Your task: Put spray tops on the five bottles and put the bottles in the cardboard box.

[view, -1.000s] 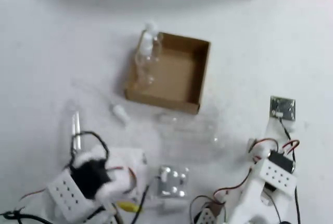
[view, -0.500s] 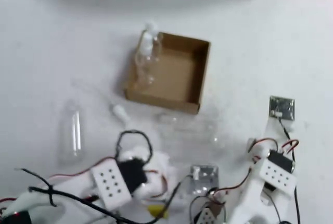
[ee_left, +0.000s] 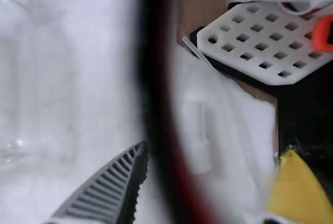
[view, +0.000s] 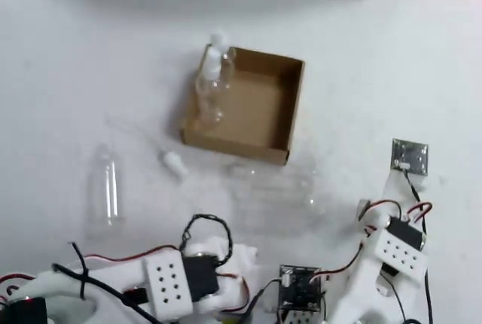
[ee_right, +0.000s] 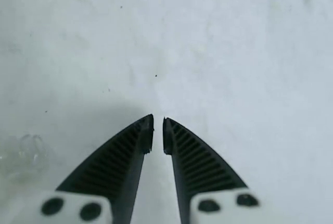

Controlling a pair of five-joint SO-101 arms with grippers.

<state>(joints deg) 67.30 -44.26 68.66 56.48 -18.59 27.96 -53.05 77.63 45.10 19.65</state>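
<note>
The cardboard box (view: 260,109) stands mid-table, with clear bottles bearing spray tops (view: 212,75) upright along its left wall. One capless clear bottle (view: 104,187) lies at the left, and more clear bottles (view: 277,184) lie in front of the box. A loose white spray top (view: 174,163) rests between them. My left arm (view: 181,282) stretches along the front edge. Its gripper (ee_left: 122,174) hangs beside a clear bottle (ee_left: 28,78), partly hidden by a blurred cable. My right gripper (ee_right: 157,130) is shut and empty over bare table, with a bottle's edge (ee_right: 21,151) beside it.
The right arm (view: 388,252) stands at the front right corner, its white perforated plate (ee_left: 260,34) close to the left wrist. Loose cables (view: 203,230) trail over the front of the table. Open white table lies behind and to the right of the box.
The left arm has swung rightward along the front edge, from over the left bottle to the front centre, uncovering that bottle. The right arm has stayed put.
</note>
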